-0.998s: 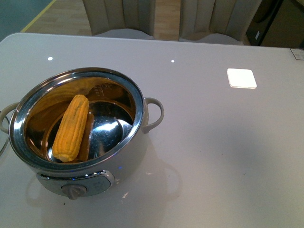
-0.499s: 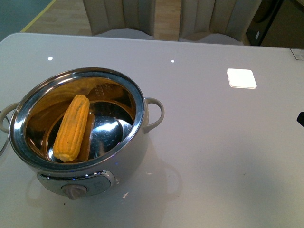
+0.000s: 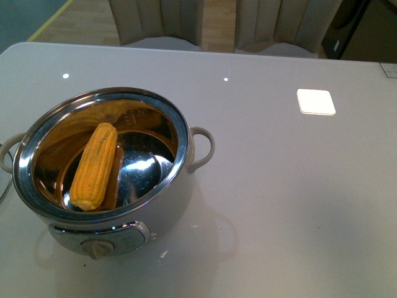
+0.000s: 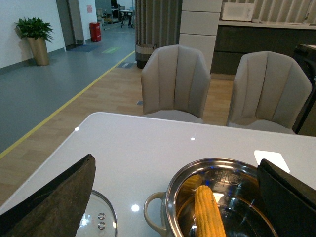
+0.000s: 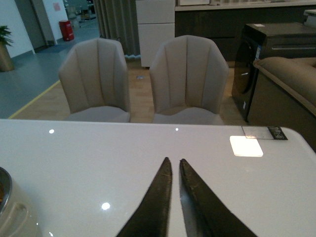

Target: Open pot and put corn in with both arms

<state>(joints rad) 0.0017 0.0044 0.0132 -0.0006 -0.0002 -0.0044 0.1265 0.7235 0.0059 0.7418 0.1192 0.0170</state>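
Note:
The cream-white pot point(image 3: 162, 214) stands open on the white table, at the left in the front view, with its steel rim and front dial showing. The yellow corn point(image 3: 93, 165) lies inside it, leaning on the left wall. No gripper shows in the front view. In the left wrist view my left gripper point(image 4: 176, 168) is open and empty, its jaws wide apart above the pot point(image 4: 170, 205) and the corn point(image 4: 209, 212). The glass lid point(image 4: 101, 220) lies flat on the table beside the pot. My right gripper point(image 5: 174, 164) is shut and empty over bare table.
A bright white square patch point(image 3: 316, 102) lies on the table at the back right. Two grey chairs point(image 4: 176, 81) stand behind the far table edge. The pot's edge point(image 5: 12, 215) shows at one side of the right wrist view.
A dark tip that showed at the right edge of the front view half a second ago is out of view now. The pot and corn have not moved.

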